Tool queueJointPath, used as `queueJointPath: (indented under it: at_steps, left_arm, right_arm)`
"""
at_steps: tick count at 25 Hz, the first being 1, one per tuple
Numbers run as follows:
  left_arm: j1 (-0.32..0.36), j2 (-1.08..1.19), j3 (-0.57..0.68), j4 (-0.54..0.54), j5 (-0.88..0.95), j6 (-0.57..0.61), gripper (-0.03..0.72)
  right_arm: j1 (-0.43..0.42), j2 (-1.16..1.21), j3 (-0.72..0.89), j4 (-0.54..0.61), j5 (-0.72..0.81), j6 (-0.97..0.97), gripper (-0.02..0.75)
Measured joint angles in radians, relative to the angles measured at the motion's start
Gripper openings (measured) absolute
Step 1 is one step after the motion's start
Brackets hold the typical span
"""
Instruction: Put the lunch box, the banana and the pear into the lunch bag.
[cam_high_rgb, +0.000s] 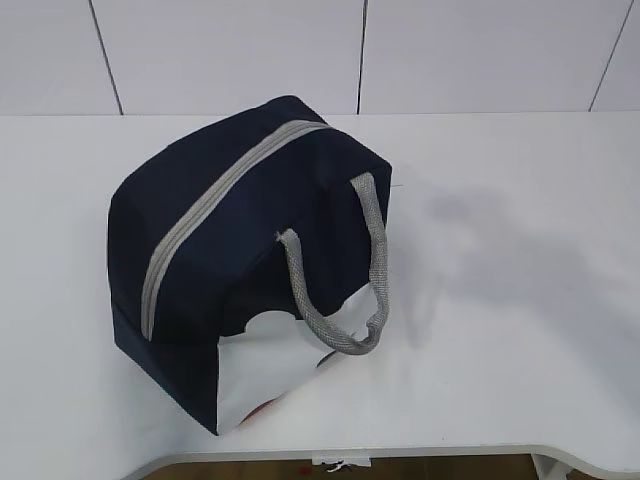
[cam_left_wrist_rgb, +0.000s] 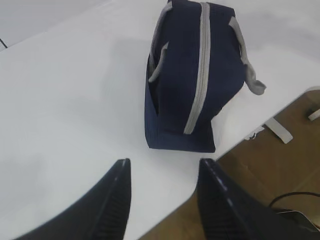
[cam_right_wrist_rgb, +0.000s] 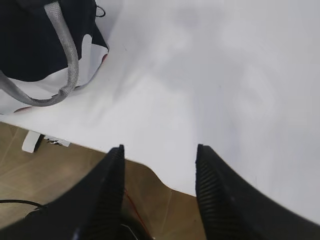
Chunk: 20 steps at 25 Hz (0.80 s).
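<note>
The navy-blue lunch bag (cam_high_rgb: 240, 250) stands on the white table with its grey zipper (cam_high_rgb: 215, 205) drawn shut along the top and a grey webbing handle (cam_high_rgb: 345, 280) hanging over its white side panel. The left wrist view shows the lunch bag (cam_left_wrist_rgb: 192, 75) from its end. My left gripper (cam_left_wrist_rgb: 162, 162) is open and empty, well back from the bag near the table's edge. A corner of the lunch bag (cam_right_wrist_rgb: 35, 45) and its handle show in the right wrist view. My right gripper (cam_right_wrist_rgb: 159, 148) is open and empty over the table's front edge. The lunch box, banana and pear are out of view.
The white table (cam_high_rgb: 500, 300) ends in a curved front edge (cam_high_rgb: 400, 452) close to the bag. Below it lies a brown floor (cam_right_wrist_rgb: 30, 165) with cables and a white table foot (cam_left_wrist_rgb: 280, 131). A white panelled wall (cam_high_rgb: 300, 50) stands behind.
</note>
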Motion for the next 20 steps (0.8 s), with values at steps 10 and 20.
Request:
queueJointPath:
  at_steps: [10,20]
  left_arm:
    - [0.000,-0.313,0.272,0.000,0.002,0.000,0.310]
    - [0.000,-0.603,0.485,-0.010,-0.007,0.000,0.287]
  right_arm:
    - [0.000,-0.300,0.183,-0.013,0.005,-0.002,0.356]
    - [0.000,-0.620,0.417,-0.017,0.002,-0.011,0.356]
